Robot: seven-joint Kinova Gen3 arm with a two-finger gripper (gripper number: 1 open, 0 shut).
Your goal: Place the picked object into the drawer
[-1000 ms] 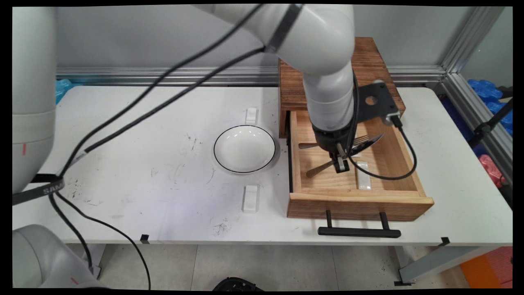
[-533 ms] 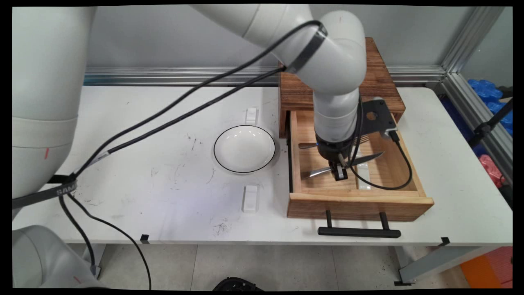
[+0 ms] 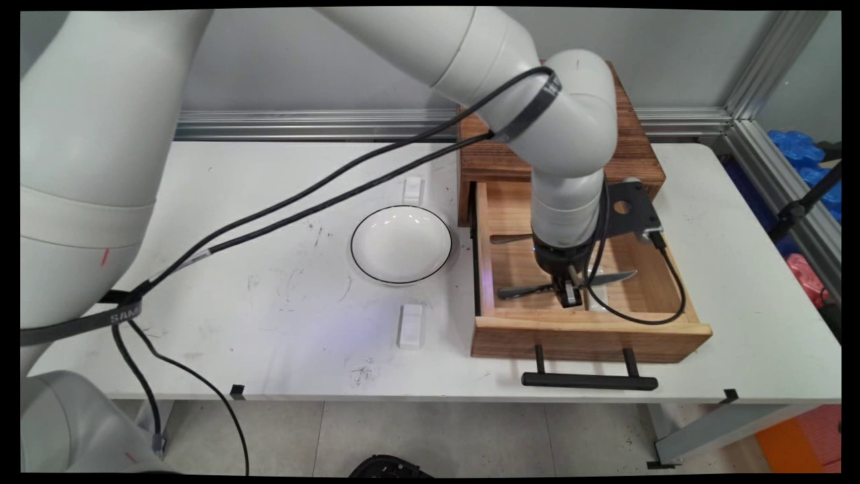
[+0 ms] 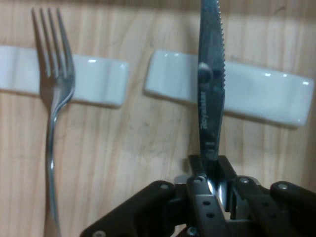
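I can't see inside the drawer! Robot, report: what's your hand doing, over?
Gripper shut on knife. Knife above white rest in open drawer. Fork lies alongside, clear of knife.

Main view: the fork [image 3: 508,238] lies mostly hidden behind the arm. Hand view: the knife [image 4: 211,94] tip and fork handle are cut off by the top and bottom edges; the left rest [image 4: 94,81] runs off the left edge.

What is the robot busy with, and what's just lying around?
Busy with:
- gripper, shut on the knife
- open wooden drawer
- white cutlery rest under the blade

Just lying there:
- fork across the other rest
- white bowl
- two spare rests on the table
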